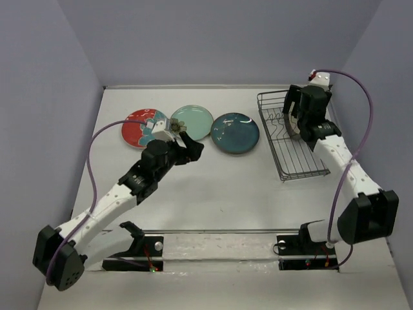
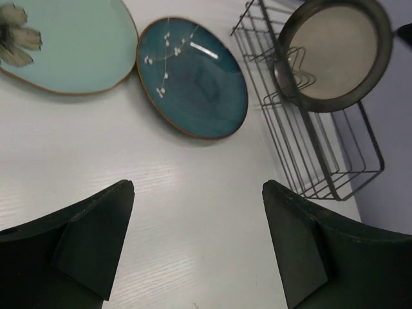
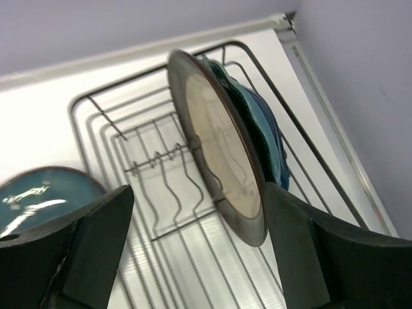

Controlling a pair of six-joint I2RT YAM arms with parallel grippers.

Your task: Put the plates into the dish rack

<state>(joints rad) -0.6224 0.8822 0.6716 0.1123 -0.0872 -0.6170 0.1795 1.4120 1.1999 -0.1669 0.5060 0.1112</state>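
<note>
Progress reads as halfway from my console. Three plates stand on edge in the rectangular dark wire dish rack (image 1: 303,165) at 2 o'clock on the table (image 1: 213,194), and three lie flat in a row from 11 to 12 o'clock.

In the right wrist view, the round grey-brown plate with its pale face (image 3: 222,154) leans upright among the tines. A teal scalloped plate (image 3: 241,96) and a navy blue plate (image 3: 273,145) sit close behind it. My right fingers (image 3: 84,251) are spread wide with nothing between them, hovering just in front of that plate. I cannot tell whether one of them brushes its rim.

My left fingers (image 2: 90,238) are released and empty too, over bare table at about 6 o'clock of the pale mint plate with the brown flower (image 1: 193,121). The glossy dark teal glazed plate (image 1: 235,132) lies at its 3 o'clock and the red-and-blue floral plate (image 1: 139,128) at its 9 o'clock.

I judge the step in hand to be fetching the fourth plate. That calls for dropping the left fingers onto a rim, working one under the lip of the flat plate, then tipping it upright for the free tines at the rack's 6 o'clock end. I would pull the right arm clear of the rack first.
</note>
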